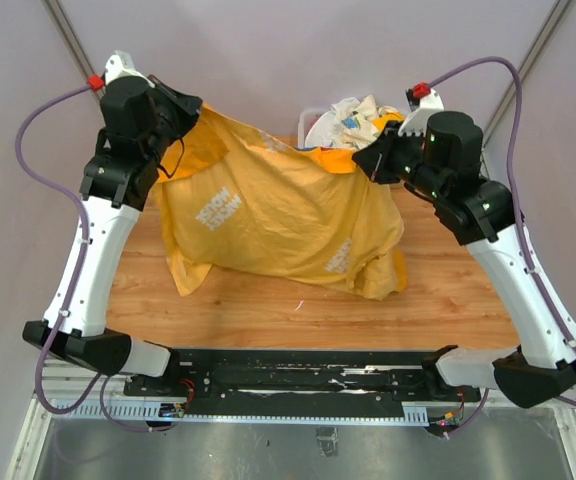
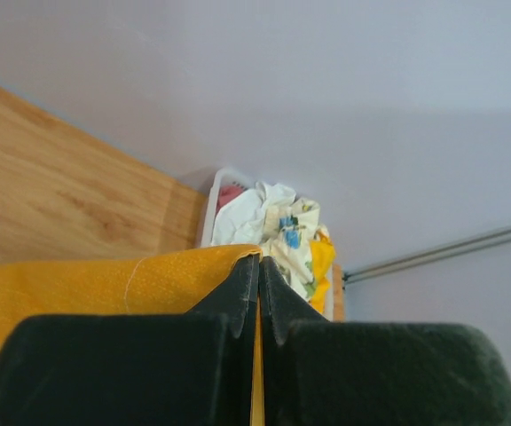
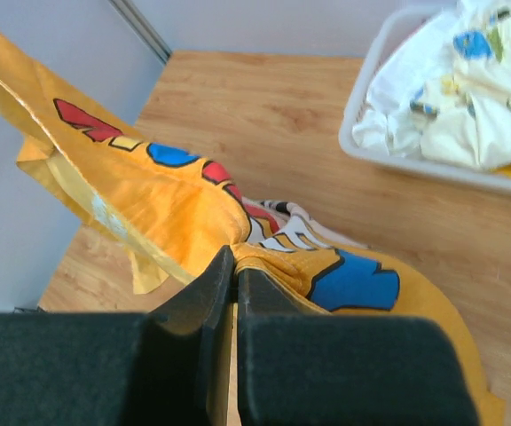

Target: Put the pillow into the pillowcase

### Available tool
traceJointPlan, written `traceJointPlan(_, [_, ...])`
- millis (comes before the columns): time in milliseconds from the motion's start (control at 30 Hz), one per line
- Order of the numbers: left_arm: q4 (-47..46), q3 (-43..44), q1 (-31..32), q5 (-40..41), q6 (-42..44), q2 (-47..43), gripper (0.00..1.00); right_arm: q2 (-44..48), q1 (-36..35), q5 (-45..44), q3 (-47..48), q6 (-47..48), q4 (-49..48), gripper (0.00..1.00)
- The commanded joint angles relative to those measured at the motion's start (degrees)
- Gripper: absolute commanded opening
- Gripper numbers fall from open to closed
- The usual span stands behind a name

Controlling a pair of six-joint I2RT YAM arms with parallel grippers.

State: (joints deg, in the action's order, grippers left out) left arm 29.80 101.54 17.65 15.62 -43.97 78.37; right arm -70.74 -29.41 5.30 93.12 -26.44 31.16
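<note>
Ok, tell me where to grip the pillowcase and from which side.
Probably best: take the pillowcase by its far edge, one corner per arm, each coming in from its own outer side. That edge is thin cloth that jaws can pinch, as the left gripper and right gripper do now; the middle sags limp onto the table.

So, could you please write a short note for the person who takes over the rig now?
Left tool: shut on one upper edge of the pillowcase.
Right tool: shut on its other side.
Done: the case is held up between both arms, its lower part down on the table, in front of the basket of cloths.
Pillow: not visible; I cannot tell if it is inside.
Left: find the pillow, then insert it.
</note>
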Motion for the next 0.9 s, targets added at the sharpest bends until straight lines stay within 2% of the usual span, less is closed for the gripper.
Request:
traceJointPlan(0, [-3.8,8.7,-6.6,-12.6,-1.3,3.7,0.0,-7.0,3.3,-0.1,11.2,2.4,-5.9,0.01])
traceJointPlan(167, [-2.1,14.0,-6.9,-12.6,0.7,4.6,0.0,-12.1,4.4,0.8,19.9,3.2,-3.8,0.01])
traceJointPlan(367, [-0.2,11.6,-6.9,-14.9,0.9,-1.1,0.0,-4.9,3.8,5.5,14.0,-0.4,-3.4,0.01])
traceJointPlan(500, [-0.4,12.0,-7.0,-13.8,1.7,-3.0,0.0,-2.6,3.6,3.7,13.4,0.1,-3.7,0.01])
traceJointPlan(567, [-0.1,14.2,-7.2,-14.2,2.1,-0.3,0.0,-6.7,3.8,1.5,19.0,2.7,-3.0,0.01])
traceJointPlan(700, [0.8,19.1,-9.2,-19.4,-0.1,6.9,0.0,-20.0,7.4,4.1,33.5,4.2,0.9,0.01])
traceJointPlan(767, [1.6,19.5,-9.5,-20.6,-0.8,7.8,0.0,-22.8,8.7,5.6,36.9,3.3,5.2,0.01])
traceJointPlan(800, [1.4,18.7,-9.5,-21.2,-0.8,6.9,0.0,-22.0,8.7,6.8,35.9,2.7,6.1,0.01])
traceJointPlan(867, [0.3,15.4,-9.5,-20.2,-0.2,3.7,0.0,-16.4,7.8,8.5,27.1,1.5,2.1,0.01])
